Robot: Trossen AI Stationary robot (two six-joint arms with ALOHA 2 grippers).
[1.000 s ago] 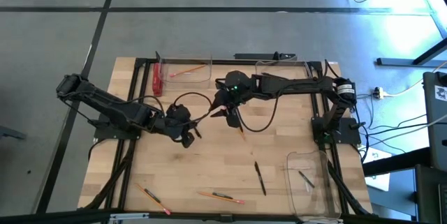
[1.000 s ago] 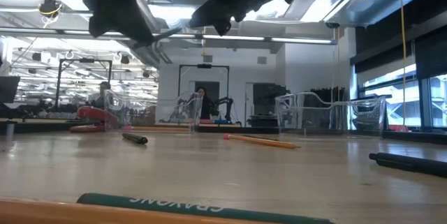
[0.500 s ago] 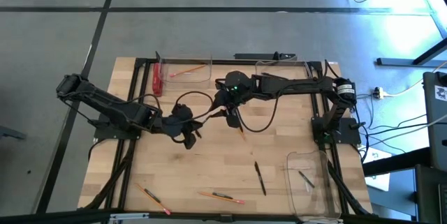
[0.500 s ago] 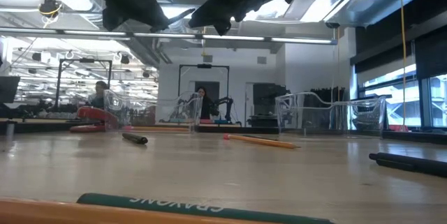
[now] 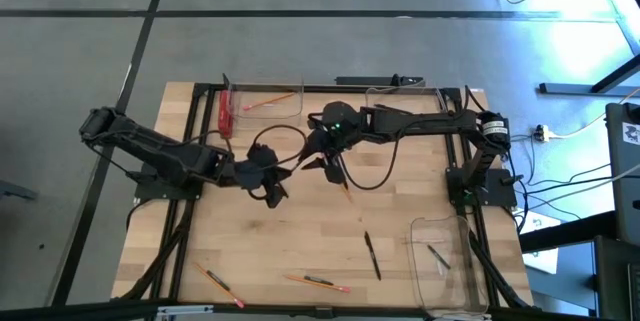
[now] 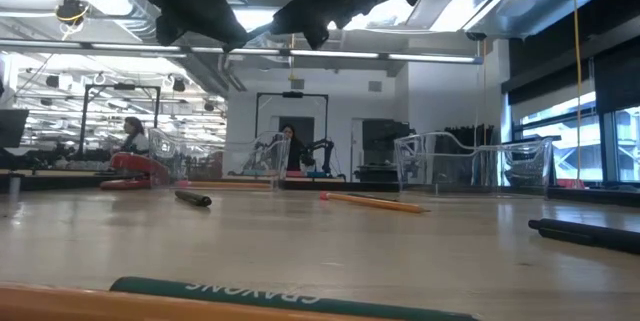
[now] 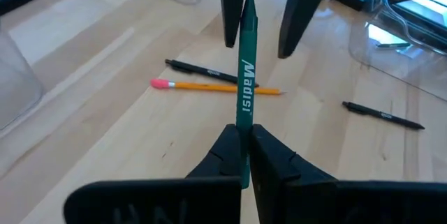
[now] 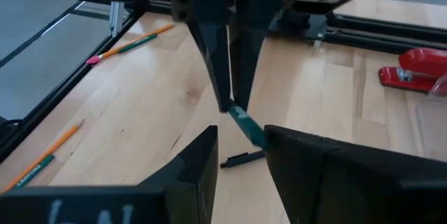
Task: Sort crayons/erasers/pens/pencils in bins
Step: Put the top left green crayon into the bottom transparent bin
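Observation:
My left gripper [image 7: 244, 132] is shut on a slim green stick [image 7: 244, 77] printed "Madisi", held in the air over the table's middle [image 5: 280, 169]. The stick's free end [image 7: 248, 2] stands between the open fingers of my right gripper [image 7: 256, 46], which faces it from the right [image 5: 322, 159]. I cannot see either finger touching it. In the right wrist view the stick's end [image 8: 248, 130] reaches into the gap of my right gripper [image 8: 241, 147]. An orange pencil [image 7: 216, 86] and a black pen [image 7: 206, 74] lie on the wood below. My left gripper pinches the green stick between its two fingers at one end [image 7: 243, 140], coming from the table's left. The stick runs on past the fingertips [image 8: 225, 98] in line with them, lifted clear of the table.
A clear bin [image 5: 268, 101] at the far edge holds a pencil, with a red stapler [image 5: 226, 113] beside it. A second bin [image 5: 400, 97] stands far right. A third [image 5: 447, 261] at near right holds a pen. Pens [image 5: 372, 256] and pencils [image 5: 316, 283] [image 5: 218, 281] lie near the front.
My left gripper has carried the green stick toward the table's right and a little toward the far edge, up to my right gripper, bringing the stick's free end between the right fingers. The right arm has kept still.

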